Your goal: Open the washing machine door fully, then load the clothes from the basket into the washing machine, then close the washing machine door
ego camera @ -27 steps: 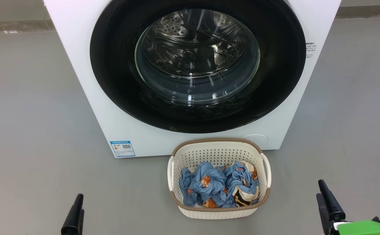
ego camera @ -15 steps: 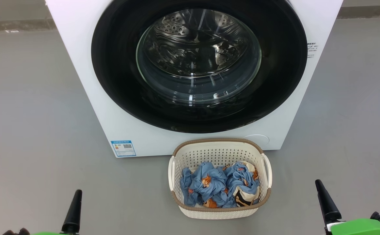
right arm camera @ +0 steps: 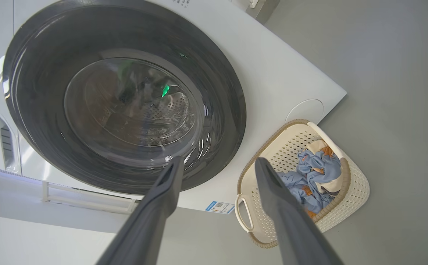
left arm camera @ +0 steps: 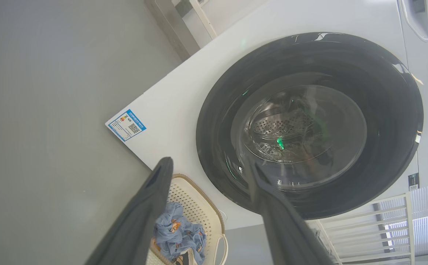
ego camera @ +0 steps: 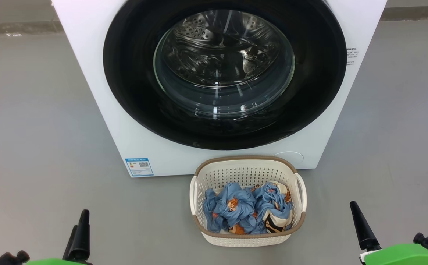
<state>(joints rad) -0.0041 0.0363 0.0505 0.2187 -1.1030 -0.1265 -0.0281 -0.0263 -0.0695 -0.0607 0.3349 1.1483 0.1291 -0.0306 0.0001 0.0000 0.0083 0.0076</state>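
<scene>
The white washing machine [ego camera: 89,55] stands ahead, and its door [ego camera: 133,92], a black ring around clear glass, lies shut against the front. The steel drum shows through the glass. On the floor right in front sits the cream basket [ego camera: 245,159] with the light-blue clothes [ego camera: 236,208] bunched inside. My left gripper [left arm camera: 208,163] is open and holds nothing; one of its fingers [ego camera: 81,235] rises at the lower left. My right gripper [right arm camera: 218,161] is open too, with a finger [ego camera: 361,228] at the lower right. Both are well short of the basket and door.
Bare grey floor [ego camera: 34,147] spreads on both sides of the machine. A blue label [ego camera: 139,166] marks its lower left corner. A white slatted rack [left arm camera: 383,221] and another white appliance [left arm camera: 420,18] stand beside the machine.
Both grippers have turned a little into the head view, and their green wrist housings now show at the bottom corners. The door, basket and clothes have not moved.
</scene>
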